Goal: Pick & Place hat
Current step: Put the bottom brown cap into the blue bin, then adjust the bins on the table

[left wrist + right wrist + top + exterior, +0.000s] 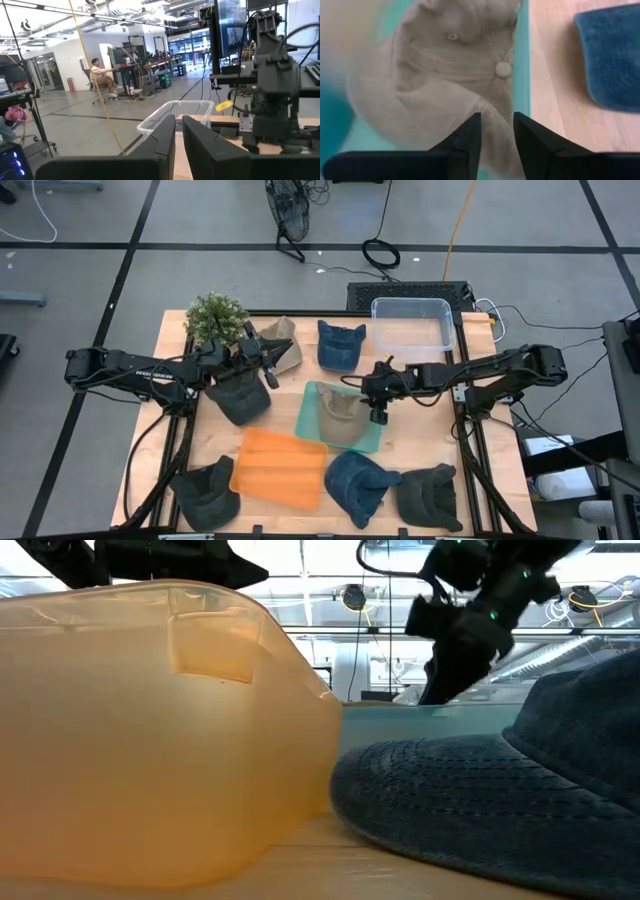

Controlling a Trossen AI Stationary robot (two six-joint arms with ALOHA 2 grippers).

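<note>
Counter: pale wood slab on a dark frame, grey tiled floor around it, cables and a fan stand beyond. Left wrist view looks into an open lab hall; a person sits at a desk far off.

Landmark: teal bin, translucent, at counter centre. The tan hat lies inside it, soft cotton twill, crown button up. The right end effector hovers directly over the hat, fingers spread a little, pinching nothing.

Left of the teal bin: left end effector, fingers nearly together, empty, above a dark hat. Behind the bin: blue denim hat, clear tub, bushy plant. In front: ribbed orange bin.
</note>
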